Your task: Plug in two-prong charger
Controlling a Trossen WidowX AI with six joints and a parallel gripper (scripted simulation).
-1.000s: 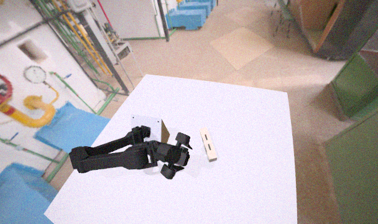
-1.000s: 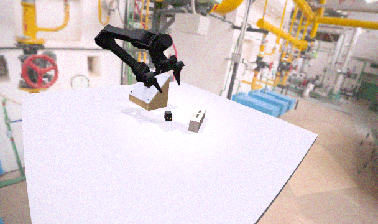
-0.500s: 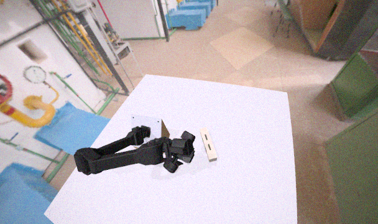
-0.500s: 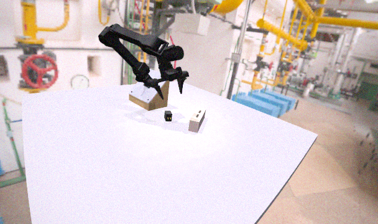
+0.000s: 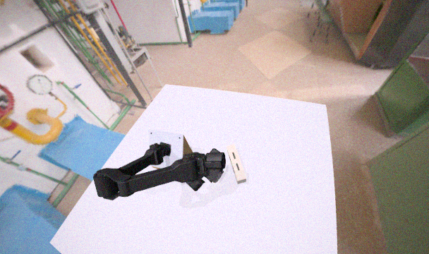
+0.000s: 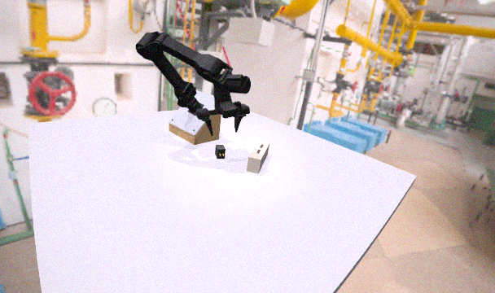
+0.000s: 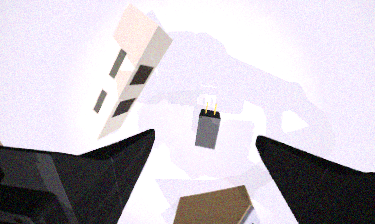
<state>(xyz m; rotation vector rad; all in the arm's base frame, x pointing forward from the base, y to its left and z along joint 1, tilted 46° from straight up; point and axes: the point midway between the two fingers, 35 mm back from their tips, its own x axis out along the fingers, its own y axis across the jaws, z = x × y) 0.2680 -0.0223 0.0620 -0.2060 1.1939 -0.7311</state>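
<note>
While the hand point(image 6: 224, 124) hangs spread wide and grasping nothing above the white table point(image 6: 109, 212), the two-prong charger point(image 6: 220, 151) lies on the table directly under it, untouched. From the exterior view, the dark fingertips point(image 6: 237, 123) point down and end well above the small black charger body, with clear air between them. Seen from the wrist, the charger point(image 7: 208, 129) sits between the two dark fingers, about midway and apart from both, its two yellow prongs facing away from the camera.

Just beside the charger, on the side away from the arm's base, rests the cream power strip point(image 6: 257, 158), a short block with two dark outlets on its upper face. In the wrist view the power strip point(image 7: 133, 70) appears up and left of the charger, angled, and not touching it. Behind the hand stands the arm's wedge-shaped wooden mount point(image 6: 195, 129) with a white sloped top.
</note>
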